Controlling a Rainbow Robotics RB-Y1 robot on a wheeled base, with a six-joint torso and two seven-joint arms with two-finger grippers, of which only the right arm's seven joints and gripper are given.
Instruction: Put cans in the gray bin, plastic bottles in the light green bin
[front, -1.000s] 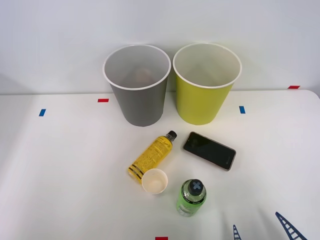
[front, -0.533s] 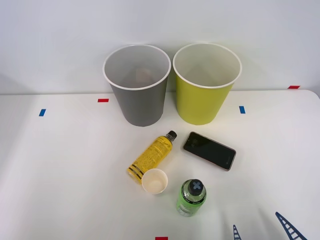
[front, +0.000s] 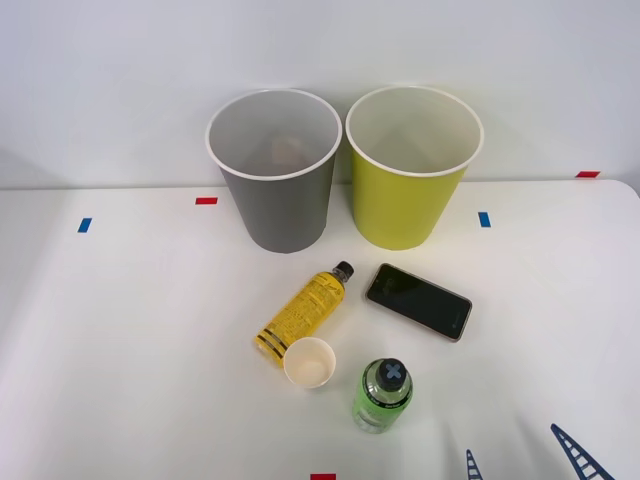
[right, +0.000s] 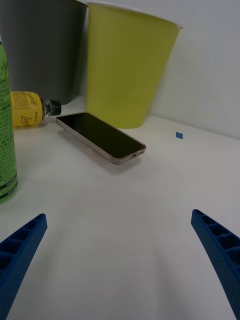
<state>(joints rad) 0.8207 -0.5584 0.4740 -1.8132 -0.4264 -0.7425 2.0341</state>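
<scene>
Two bottles on the table, gripper spread and empty

Two blue fingers of the right gripper stand wide apart at the front view's lower right, holding nothing. Nearby, lower centre, stands the green bottle; the yellow bottle lies at centre beside a cup and phone. Gray bin and green bin stand upright, upper centre.

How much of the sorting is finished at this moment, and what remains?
Something reddish lies inside the gray bin, perhaps the can, but that is unclear. The open gripper holds nothing, low over the table. Left: the yellow bottle, lying down, and the green bottle, upright, both go in the green bin.
</scene>
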